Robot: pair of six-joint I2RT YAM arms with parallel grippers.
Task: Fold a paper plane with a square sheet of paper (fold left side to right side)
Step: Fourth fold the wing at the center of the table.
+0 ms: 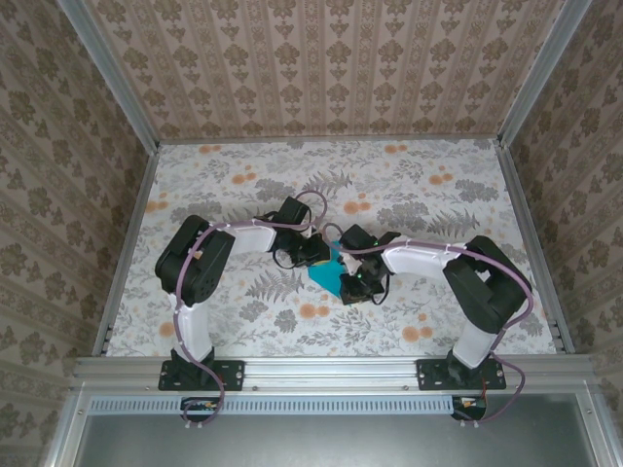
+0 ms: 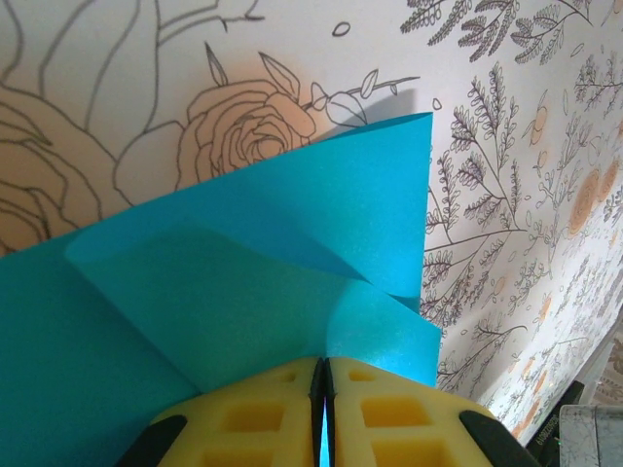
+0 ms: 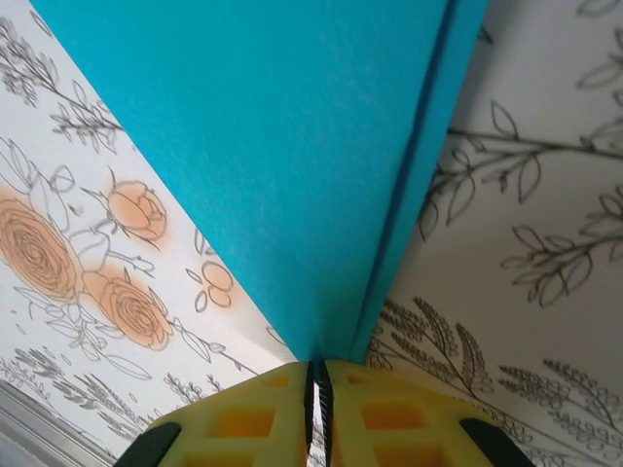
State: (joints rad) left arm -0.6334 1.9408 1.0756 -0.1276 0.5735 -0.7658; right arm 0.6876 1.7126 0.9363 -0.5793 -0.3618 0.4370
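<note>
Overhead, one turquoise square sheet of paper (image 1: 324, 273) sits mid-worktop (image 1: 438, 195) between two arms. Left wrist: the left end effector (image 2: 322, 375) presses down on its folded layers. Right wrist: the right end effector (image 3: 317, 375) pinches its folded corner.

The turquoise paper (image 2: 253, 292) looks matt and finely grainy, the floral table cover (image 2: 506, 195) smooth and matt.
</note>
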